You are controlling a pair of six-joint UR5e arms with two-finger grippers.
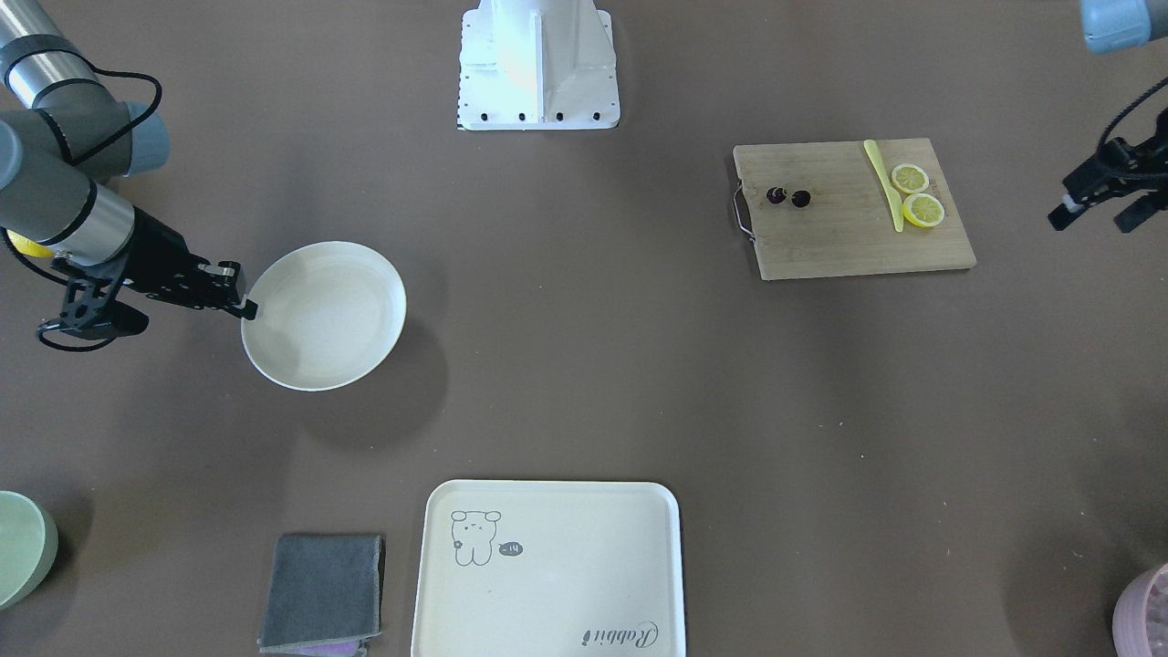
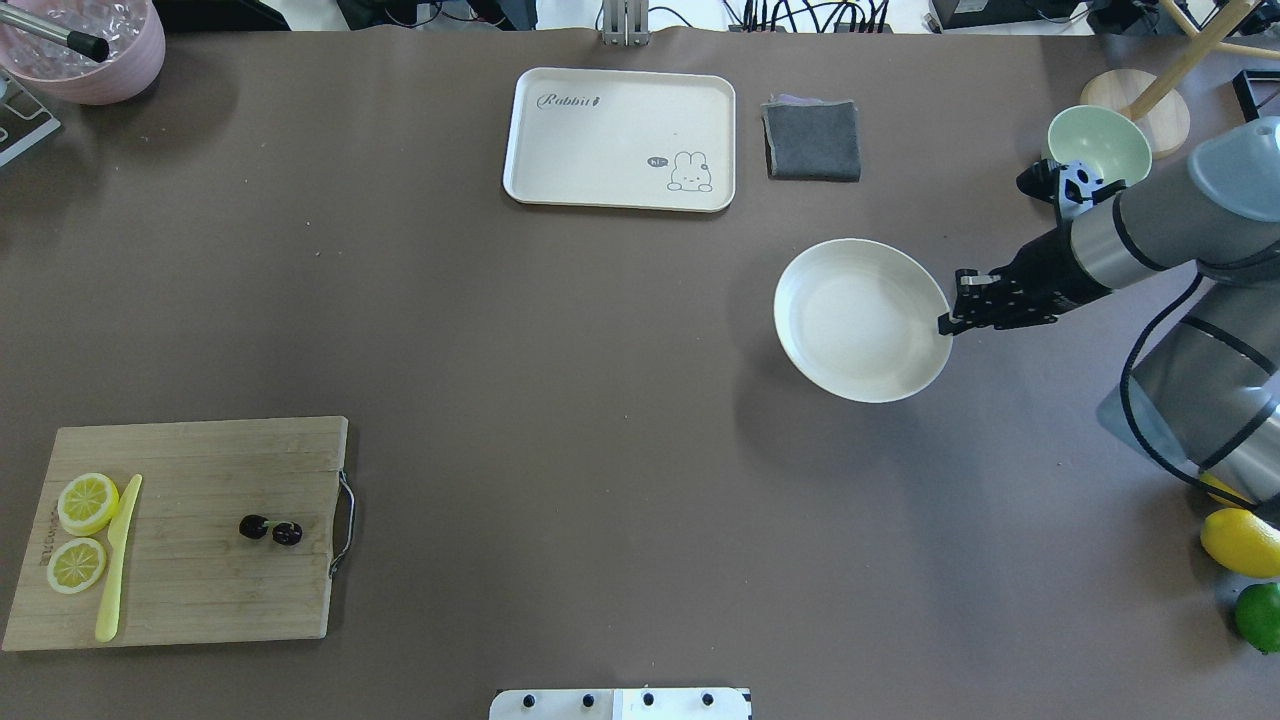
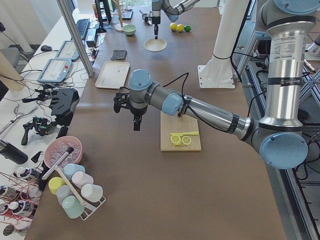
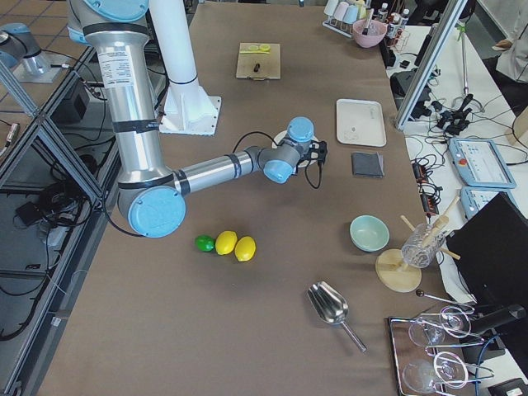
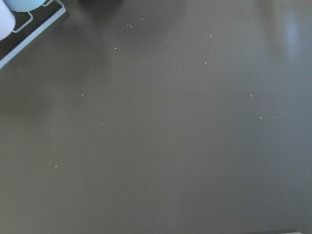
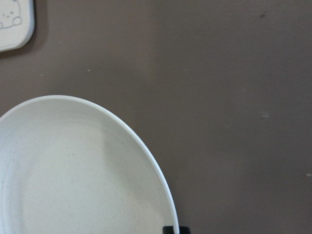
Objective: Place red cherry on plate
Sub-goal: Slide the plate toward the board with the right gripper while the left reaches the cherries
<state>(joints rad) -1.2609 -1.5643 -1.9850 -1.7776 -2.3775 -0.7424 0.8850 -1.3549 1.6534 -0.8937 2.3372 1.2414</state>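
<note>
The red cherry (image 1: 788, 196) (image 2: 270, 530) is a dark pair lying on the wooden cutting board (image 2: 200, 590), near its handle end. The round cream plate (image 1: 324, 315) (image 2: 862, 320) sits far across the table, and its shadow falls offset on the table. My right gripper (image 1: 246, 308) (image 2: 945, 325) is shut on the plate's rim; the right wrist view shows the plate (image 6: 73, 170) filling its lower left. My left gripper (image 1: 1095, 217) hangs open and empty beyond the board's lemon end, over bare table.
Two lemon slices (image 2: 82, 530) and a yellow knife (image 2: 115, 560) share the board. A cream bear tray (image 2: 620, 140), grey cloth (image 2: 812, 140) and green bowl (image 2: 1098, 145) lie along the far side. Lemons and a lime (image 2: 1255, 609) are near the right arm's base.
</note>
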